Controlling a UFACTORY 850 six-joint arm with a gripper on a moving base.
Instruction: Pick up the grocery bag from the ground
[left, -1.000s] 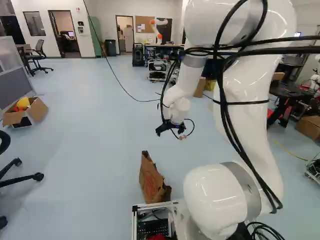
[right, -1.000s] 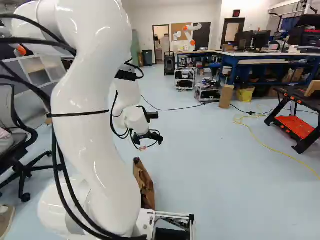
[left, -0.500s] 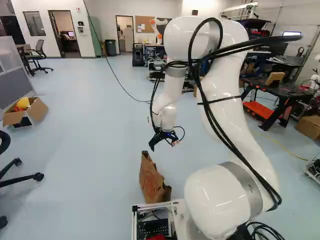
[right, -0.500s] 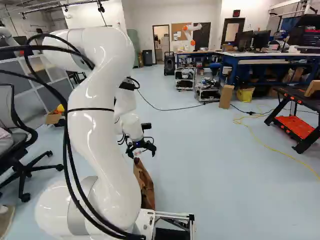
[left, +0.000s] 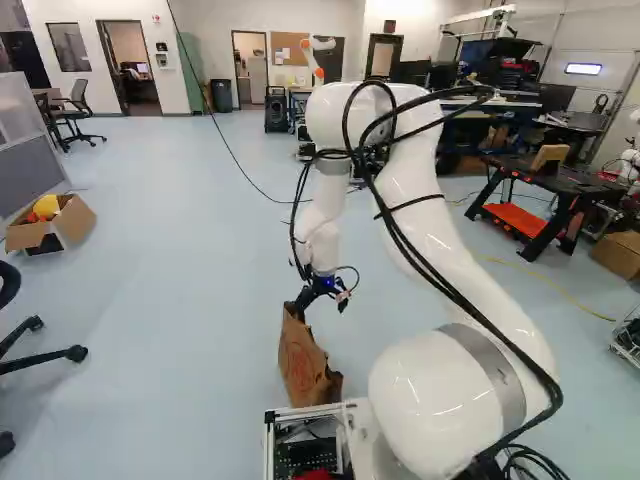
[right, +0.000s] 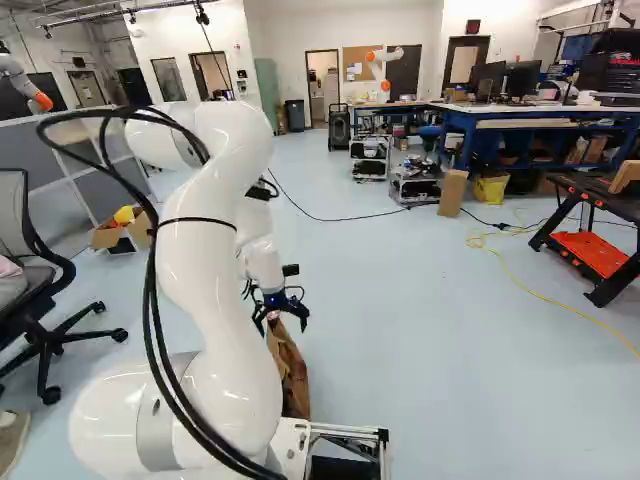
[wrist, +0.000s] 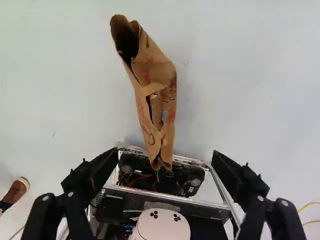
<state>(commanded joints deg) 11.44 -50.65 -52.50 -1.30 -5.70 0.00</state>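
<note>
My gripper (wrist: 166, 159) has its fingers (wrist: 102, 167) spread wide, with nothing pinched. Just under them is the brown paper bag (left: 303, 358), standing on the floor (wrist: 250, 75) next to the metal frame (left: 305, 411) of my base. One finger is close to the bag's top; I can't tell if it touches. I think the reaching part is nearly done. I must still line up, close on the paper and lift. A bad squeeze might tip the bag or rip it.

Half a second ago I was higher; now I'm lower, closer to the bag. The bag hasn't moved, and neither has the box (left: 78, 220) far away.
</note>
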